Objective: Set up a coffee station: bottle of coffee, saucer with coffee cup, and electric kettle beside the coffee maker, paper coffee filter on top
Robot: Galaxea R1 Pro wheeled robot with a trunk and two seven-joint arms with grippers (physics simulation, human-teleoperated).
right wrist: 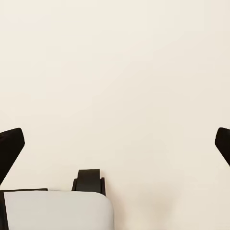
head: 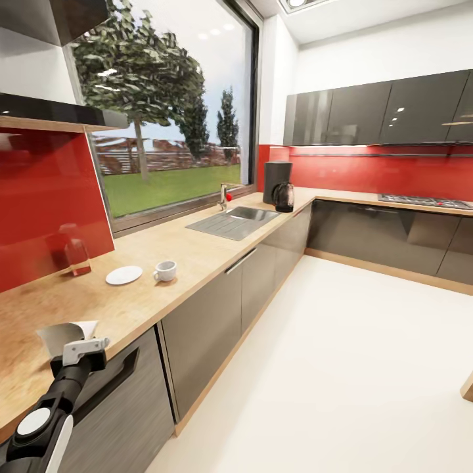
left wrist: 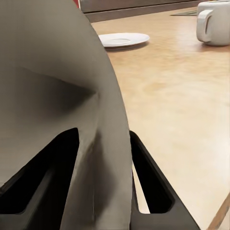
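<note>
Long beige kitchen countertop [head: 197, 244] under a wide window, red splashback behind. At far left, left gripper [head: 73, 347] pinching the paper coffee filter [head: 62, 336] low over the counter's near end. Further along, saucer [head: 123, 274] and coffee cup [head: 165, 270] side by side, apart. Beyond the sink [head: 235, 221], coffee maker [head: 276, 182] and electric kettle [head: 284, 197] together in the corner. Right gripper [right wrist: 115, 143] spread wide over pale floor. Filter step apparently in hand; next, likely a long carry to the machine's top.
</note>
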